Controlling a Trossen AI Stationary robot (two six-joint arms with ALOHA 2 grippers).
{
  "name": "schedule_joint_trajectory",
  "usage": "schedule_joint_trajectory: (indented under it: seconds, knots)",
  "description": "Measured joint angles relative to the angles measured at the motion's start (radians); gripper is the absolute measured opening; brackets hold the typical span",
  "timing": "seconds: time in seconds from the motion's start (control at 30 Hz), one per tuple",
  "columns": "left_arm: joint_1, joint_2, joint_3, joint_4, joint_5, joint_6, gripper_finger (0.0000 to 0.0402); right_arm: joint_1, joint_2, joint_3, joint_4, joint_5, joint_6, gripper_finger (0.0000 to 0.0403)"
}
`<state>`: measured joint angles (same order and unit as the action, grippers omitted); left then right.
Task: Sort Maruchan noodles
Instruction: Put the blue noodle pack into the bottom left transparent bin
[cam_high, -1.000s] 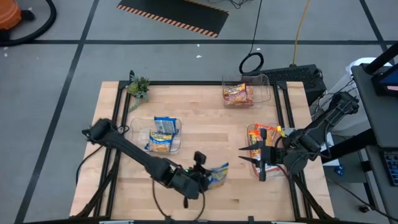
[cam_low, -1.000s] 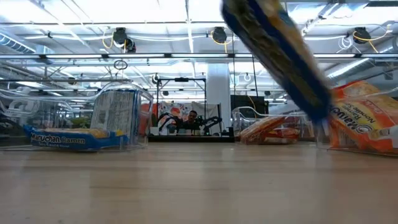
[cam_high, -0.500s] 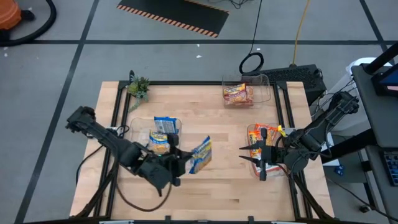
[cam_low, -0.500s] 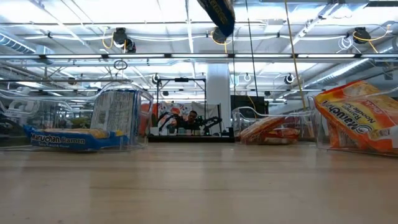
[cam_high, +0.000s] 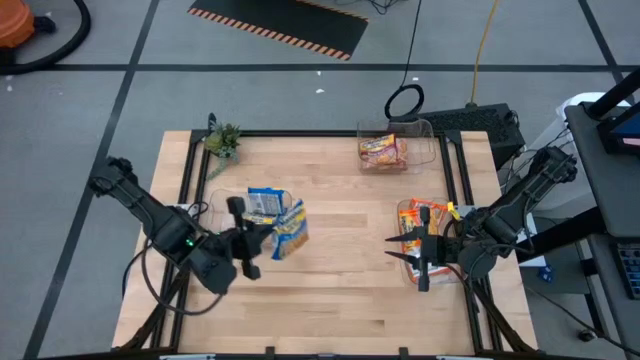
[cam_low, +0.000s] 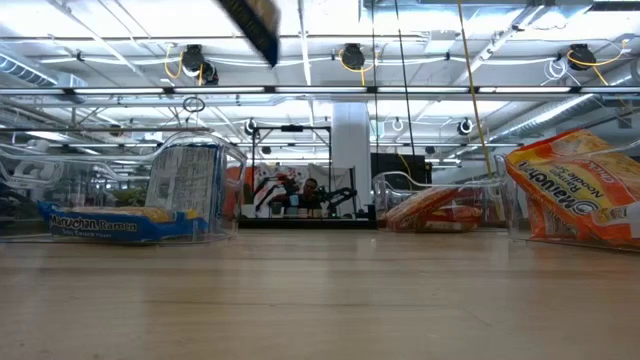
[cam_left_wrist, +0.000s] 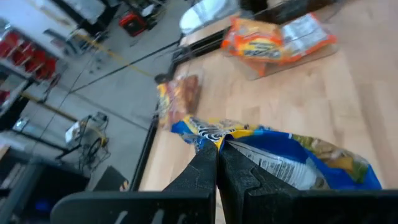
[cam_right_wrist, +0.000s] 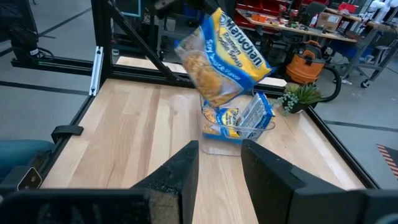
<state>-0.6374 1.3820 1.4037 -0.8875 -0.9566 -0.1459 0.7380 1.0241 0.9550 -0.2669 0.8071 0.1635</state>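
The Maruchan noodles, a crinkly yellow-and-blue plastic packet (cam_high: 289, 228), hangs in the air pinched by its top edge in the left claw (cam_high: 262, 236), whose fingers are pressed tight on the film. It is just beside the right side of the clear plastic bin (cam_high: 214, 207) at the left of the pale wooden desk (cam_high: 340, 260), where more yellow-and-blue packets (cam_high: 264, 200) already lie.

This looks like the carrying step of the sort: packet lifted, not yet dropped. The next move likely calls for bringing it over the bin's opening and letting go, clear of the thin wall.

The right claw (cam_high: 400, 252) waits at the desk's right side, fingers spread and empty, over a second clear bin (cam_low: 520, 205) holding flat orange-red packets (cam_low: 575, 190). A third clear bin (cam_high: 425, 130) at the far edge holds orange and dark red packets (cam_high: 382, 151).

The packets are flat, rectangular and glossy with wrinkled seams; the bins are thin, transparent and round-cornered. A small green plant (cam_high: 222, 138) stands at the far left corner.
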Motion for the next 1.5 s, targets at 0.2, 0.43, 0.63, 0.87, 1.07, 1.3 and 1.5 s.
schedule_joint_trajectory:
  seconds: [0.2, 0.43, 0.63, 0.87, 1.07, 1.3, 1.5]
  knots:
    - [0.000, -0.118, -0.180, 0.000, -0.022, -0.151, 0.0005, 0.000, 0.000, 0.000, 0.000, 0.000, 0.000, 0.0114]
    - [0.005, -0.220, -0.349, -0.002, -0.057, -0.235, 0.0005, 0.000, 0.000, 0.000, 0.000, 0.000, 0.000, 0.0114]
    - [0.005, -0.280, -0.436, 0.001, -0.040, -0.283, 0.0005, 0.000, 0.000, 0.000, 0.000, 0.000, 0.000, 0.0114]
    - [0.014, -0.293, -0.491, -0.001, -0.037, -0.282, 0.0005, 0.000, 0.000, 0.000, 0.000, 0.000, 0.000, 0.0114]
    - [0.039, -0.293, -0.545, 0.001, 0.050, -0.303, 0.0005, 0.000, 0.000, 0.000, 0.000, 0.000, 0.000, 0.0114]
    - [0.047, -0.293, -0.556, 0.001, 0.193, -0.329, 0.0005, 0.000, 0.000, 0.000, 0.000, 0.000, 0.000, 0.0114]
    - [0.068, -0.293, -0.556, -0.006, 0.193, -0.389, 0.0025, -0.001, 0.000, 0.000, 0.000, 0.000, 0.000, 0.0114]
